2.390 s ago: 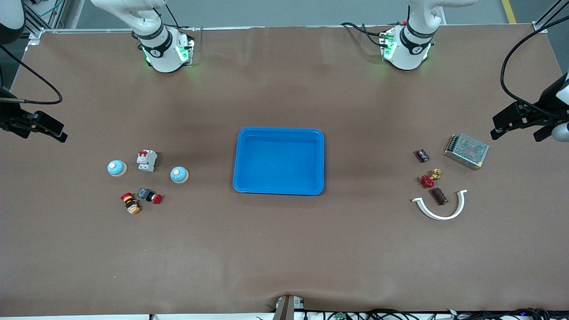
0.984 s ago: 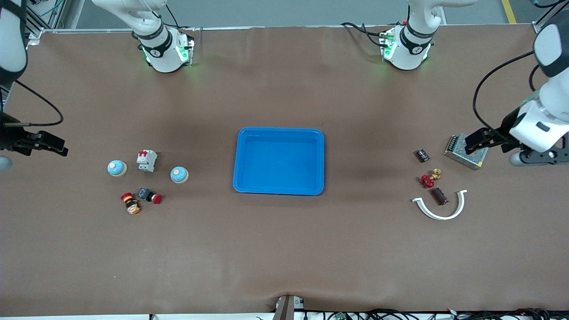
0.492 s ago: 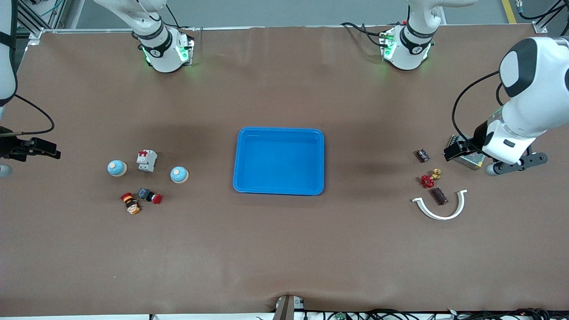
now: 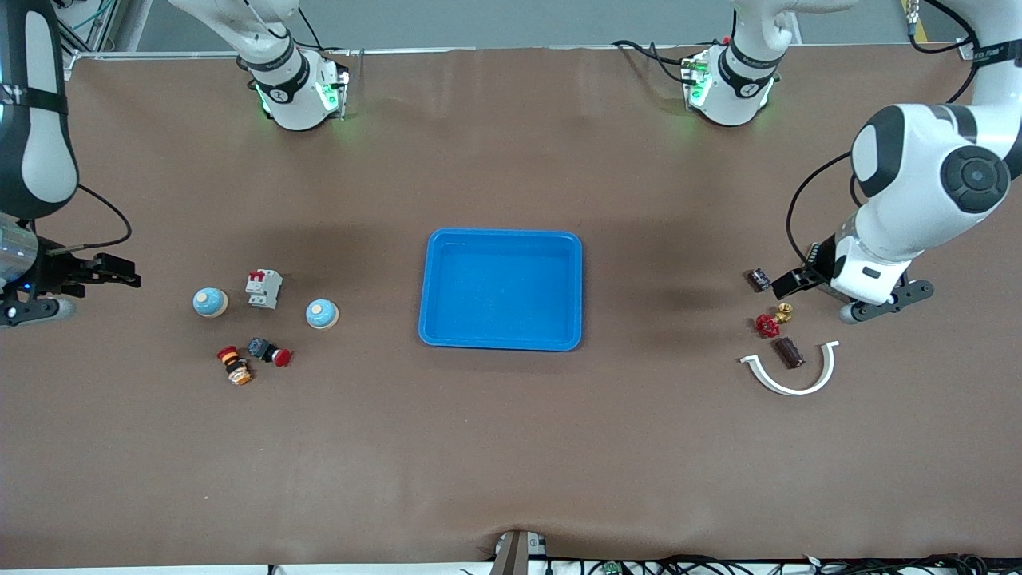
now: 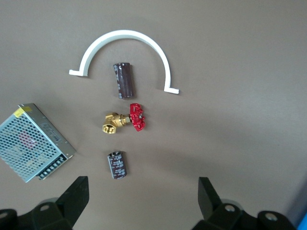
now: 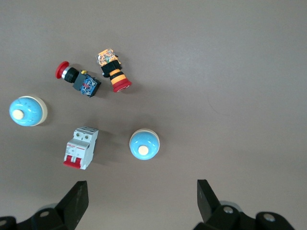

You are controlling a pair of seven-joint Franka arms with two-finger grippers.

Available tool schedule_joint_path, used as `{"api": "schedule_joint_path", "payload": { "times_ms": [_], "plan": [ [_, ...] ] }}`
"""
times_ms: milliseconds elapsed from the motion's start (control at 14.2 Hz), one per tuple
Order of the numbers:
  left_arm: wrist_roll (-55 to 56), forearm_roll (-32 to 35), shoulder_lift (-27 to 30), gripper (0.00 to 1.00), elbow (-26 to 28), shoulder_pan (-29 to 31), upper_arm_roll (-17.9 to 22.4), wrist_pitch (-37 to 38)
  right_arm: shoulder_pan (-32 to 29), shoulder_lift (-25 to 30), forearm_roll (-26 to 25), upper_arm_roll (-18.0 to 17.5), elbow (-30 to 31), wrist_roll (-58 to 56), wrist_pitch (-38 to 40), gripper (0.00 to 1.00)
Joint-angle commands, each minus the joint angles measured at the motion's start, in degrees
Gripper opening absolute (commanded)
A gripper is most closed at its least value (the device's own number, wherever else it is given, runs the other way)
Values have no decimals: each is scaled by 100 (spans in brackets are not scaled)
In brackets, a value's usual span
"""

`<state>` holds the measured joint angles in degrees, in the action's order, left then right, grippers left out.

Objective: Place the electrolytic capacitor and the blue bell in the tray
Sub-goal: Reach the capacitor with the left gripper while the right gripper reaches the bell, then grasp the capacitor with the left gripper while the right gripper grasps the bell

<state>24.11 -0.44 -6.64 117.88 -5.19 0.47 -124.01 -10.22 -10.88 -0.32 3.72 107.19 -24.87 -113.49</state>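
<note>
a: left hand (image 4: 786,281) is wide, empty, over the small capacitor (image 4: 758,278); a longer capacitor (image 4: 789,352) lies nearer the camera, inside the white arc (image 4: 790,375). it could grab the wrong one.

b: right hand (image 4: 120,275) is wide too. two blue bells (image 6: 144,144) (image 6: 27,110); tray (image 4: 501,239) mid-worktop. the front and right wrist views show the breaker (image 6: 80,147) just beside them.

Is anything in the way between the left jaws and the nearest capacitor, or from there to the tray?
Nothing visible. The left gripper, jaws open, hangs beside the small capacitor over bare table. The brass valve lies nearer the camera, off that line. Between capacitor and tray there is only bare table.
</note>
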Motion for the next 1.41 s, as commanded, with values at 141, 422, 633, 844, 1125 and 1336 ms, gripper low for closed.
{"api": "schedule_joint_path", "payload": {
  "times_ms": [141,422,633,844,1125,1336],
  "plan": [
    [165,53,-109,100,534,71,-29,-669,-130,130,-3,-55,689,-351,-639,100],
    [279,44,-137,100,1024,71,-29,-1141,-138,104,-3,-55,1162,-570,-1137,100],
    [288,53,-128,100,1622,62,-21,-1922,-174,25,-3,-55,1734,-677,-1876,100],
    [288,62,-259,100,1870,62,-21,-2347,-314,-203,5,-55,1911,-895,-2194,100],
    [261,123,-435,100,1896,123,6,-2417,-464,-520,5,-64,2016,-1107,-2650,100],
    [156,228,-610,100,2019,325,-3,-2829,-420,-634,40,-64,2385,-1090,-3379,100]
  ]
}}
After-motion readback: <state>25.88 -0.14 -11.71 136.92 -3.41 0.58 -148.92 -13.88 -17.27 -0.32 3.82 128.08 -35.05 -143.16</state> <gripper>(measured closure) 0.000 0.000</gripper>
